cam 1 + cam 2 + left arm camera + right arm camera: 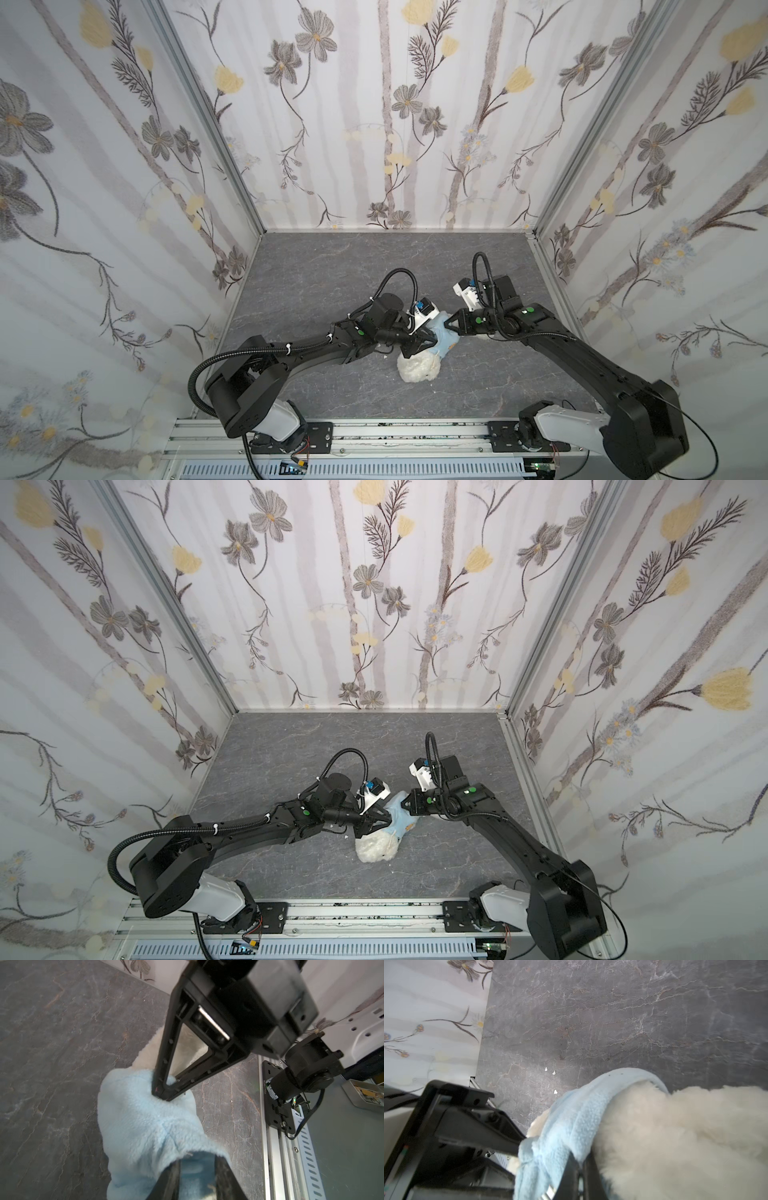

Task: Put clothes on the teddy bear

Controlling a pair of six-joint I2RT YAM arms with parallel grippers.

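The white fluffy teddy bear (417, 368) (376, 848) lies near the middle of the grey table, its head end toward the front rail. A light-blue hoodie (445, 337) (401, 818) covers its far end. My left gripper (432, 338) (197, 1161) has its fingers (170, 1180) pushed under the hoodie (141, 1122); they stand apart, the fabric arching over their tips. My right gripper (449, 326) (580, 1169) is shut on the hoodie's hem (571, 1118), beside the bear's fur (675, 1136). The bear's face is hidden.
The marbled grey table (332, 270) is boxed in by floral walls on three sides. An aluminium rail (395, 436) carrying both arm bases runs along the front. Small white fluff bits (554, 1073) lie on the table. A metal tray (365, 1093) sits beyond the rail.
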